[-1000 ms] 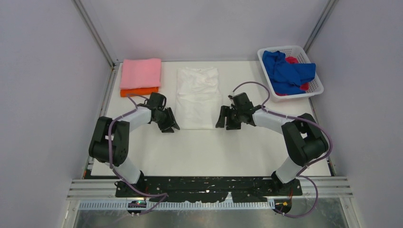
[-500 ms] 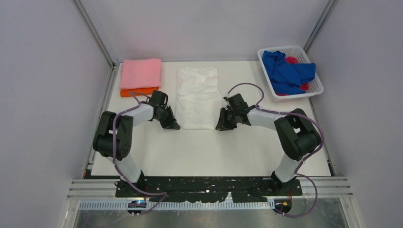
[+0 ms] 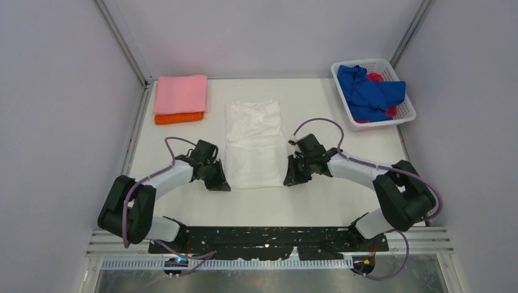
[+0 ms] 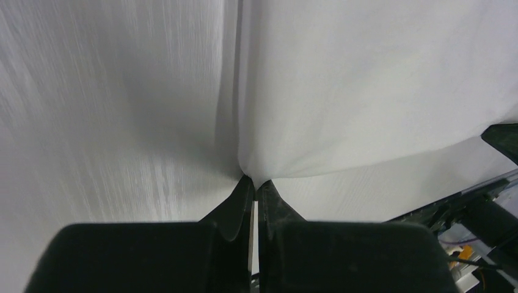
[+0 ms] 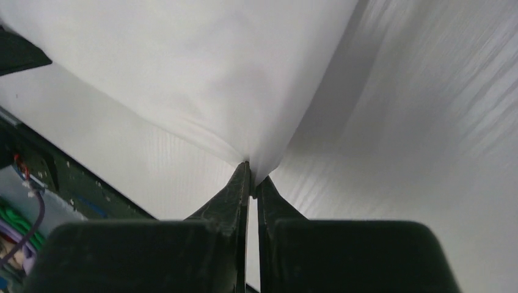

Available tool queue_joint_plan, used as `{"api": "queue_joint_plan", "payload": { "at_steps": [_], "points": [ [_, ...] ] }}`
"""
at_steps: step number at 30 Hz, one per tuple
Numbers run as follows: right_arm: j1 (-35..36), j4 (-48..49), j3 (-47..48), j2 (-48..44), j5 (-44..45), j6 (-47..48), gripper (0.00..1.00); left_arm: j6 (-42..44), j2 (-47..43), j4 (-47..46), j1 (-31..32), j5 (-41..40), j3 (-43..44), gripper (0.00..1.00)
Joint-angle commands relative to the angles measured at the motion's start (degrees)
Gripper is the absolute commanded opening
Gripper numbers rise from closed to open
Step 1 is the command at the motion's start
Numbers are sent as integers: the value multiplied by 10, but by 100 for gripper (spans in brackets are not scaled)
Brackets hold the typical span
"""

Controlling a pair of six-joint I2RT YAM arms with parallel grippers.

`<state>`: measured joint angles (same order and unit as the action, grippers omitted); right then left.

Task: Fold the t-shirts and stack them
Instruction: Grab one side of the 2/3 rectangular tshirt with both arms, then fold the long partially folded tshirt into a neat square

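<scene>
White t-shirt (image 3: 253,137) is lying on the worktop (image 3: 317,204), long axis running away from the arms, left pincer (image 3: 221,185) and right pincer (image 3: 292,180) each clamping a near corner.

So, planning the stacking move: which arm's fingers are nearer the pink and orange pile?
Left. The left fingers pinch the white shirt's near left corner, on the pile side; the right fingers pinch its near right corner, across the shirt from the pile.
</scene>
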<state>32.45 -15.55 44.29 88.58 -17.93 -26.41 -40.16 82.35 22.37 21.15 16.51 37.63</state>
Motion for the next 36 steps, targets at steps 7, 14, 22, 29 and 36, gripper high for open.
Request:
{"api": "queue_joint_plan", "payload": {
  "at_steps": [7,14,22,29,36],
  "points": [
    [68,-151,-22,-235,-61,7,5,-32,-276,170,87,-19,-29,0],
    [12,-140,61,-247,-47,37,5,-11,-315,166,81,-58,58,0],
    [-91,-39,133,-175,-133,38,5,27,-187,113,27,-89,202,0],
    [-135,-40,233,-70,-138,51,5,49,-62,117,-13,-98,322,0],
    [-168,-34,304,31,-154,51,5,56,43,112,-39,-116,396,0]
  ]
}}
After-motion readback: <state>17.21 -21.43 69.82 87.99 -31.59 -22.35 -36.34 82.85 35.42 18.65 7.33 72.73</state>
